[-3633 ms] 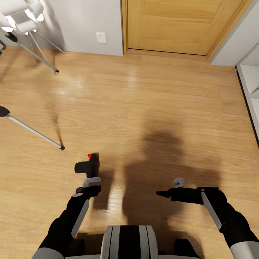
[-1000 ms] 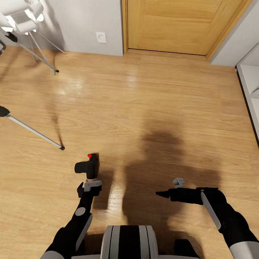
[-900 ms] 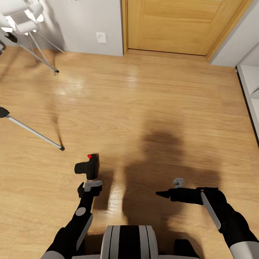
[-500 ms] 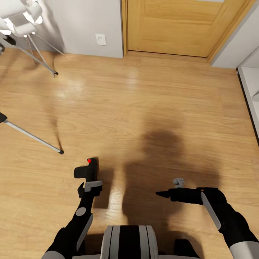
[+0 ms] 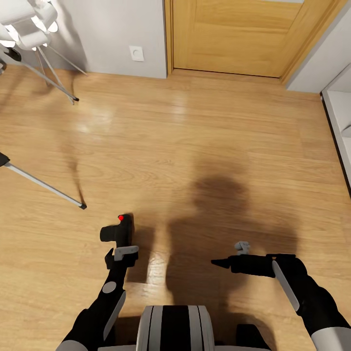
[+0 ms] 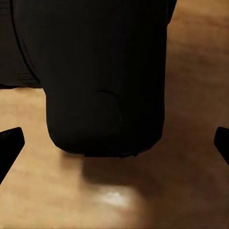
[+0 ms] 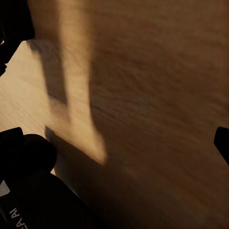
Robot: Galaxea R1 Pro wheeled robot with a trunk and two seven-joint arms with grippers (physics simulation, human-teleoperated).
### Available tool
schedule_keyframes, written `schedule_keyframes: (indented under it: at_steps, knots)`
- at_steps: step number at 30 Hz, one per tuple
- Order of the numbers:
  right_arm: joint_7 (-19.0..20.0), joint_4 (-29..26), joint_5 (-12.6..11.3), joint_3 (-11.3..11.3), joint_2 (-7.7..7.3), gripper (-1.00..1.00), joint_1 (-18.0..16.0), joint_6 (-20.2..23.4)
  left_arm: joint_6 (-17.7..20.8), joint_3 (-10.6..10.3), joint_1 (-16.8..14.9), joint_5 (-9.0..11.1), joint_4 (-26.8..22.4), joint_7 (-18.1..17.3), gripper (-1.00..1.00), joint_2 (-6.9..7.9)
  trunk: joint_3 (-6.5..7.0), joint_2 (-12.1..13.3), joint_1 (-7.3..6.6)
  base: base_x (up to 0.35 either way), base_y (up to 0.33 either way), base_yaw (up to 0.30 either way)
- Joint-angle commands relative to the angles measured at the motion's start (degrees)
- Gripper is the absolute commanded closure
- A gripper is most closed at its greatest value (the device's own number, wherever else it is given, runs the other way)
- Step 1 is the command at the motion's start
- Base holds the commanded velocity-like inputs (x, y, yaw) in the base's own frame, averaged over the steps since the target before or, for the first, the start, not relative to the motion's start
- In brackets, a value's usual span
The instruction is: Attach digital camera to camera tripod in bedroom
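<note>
Since the picture of 3.6 s ago the left arm has drawn back from the digital camera [image 5: 118, 231], and the whole head view has since tipped a little, which is the head camera moving and not the things. Now the digital camera lies on the light wood floor [image 5: 209, 146] just ahead of the left gripper [image 5: 121, 253], whose fingers stand wide apart; in the left wrist view the camera's black body [image 6: 102, 76] sits between the two fingertips [image 6: 9, 145] without touching either. The right gripper [image 5: 229, 262] hangs above the floor, pointing toward the robot's left, well apart from the camera; I cannot tell whether it is open or closed. To the left, a silver leg of the camera tripod [image 5: 44, 185] slants down to a black foot near the camera, and another leg runs further off beside the white lamp [image 5: 27, 22]. Ahead stand the oak door [image 5: 239, 36] and the grey wall with a white socket [image 5: 136, 52]; a white shelf edge [image 5: 339, 117] lines the right side. Bare floor lies open between the camera, the door and that shelf.
</note>
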Motion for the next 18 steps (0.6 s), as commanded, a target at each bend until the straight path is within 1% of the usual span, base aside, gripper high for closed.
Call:
schedule_keyframes:
  at_steps: [1, 11, 18]
  knots:
    - [-0.11, -0.02, -0.33, 0.08, -0.05, -1.00, -0.02, 0.33, -0.16, -0.16, -0.02, 0.09, 0.04, 0.39, -1.00, 0.03, -0.03, -0.01, -0.01, 0.000, 0.000, 0.000]
    - [-0.11, 0.01, -0.33, 0.08, -0.03, -1.00, -0.02, 0.33, -0.16, -0.09, -0.02, 0.16, 0.45, 0.39, -1.00, 0.05, -0.03, -0.01, -0.01, 0.000, 0.000, 0.000]
    - [-0.11, 0.05, -0.33, 0.08, 0.01, -1.00, -0.02, 0.33, -0.24, 0.03, -0.04, 0.04, 2.68, 0.39, -1.00, 0.06, -0.03, -0.01, -0.01, 0.000, 0.000, 0.000]
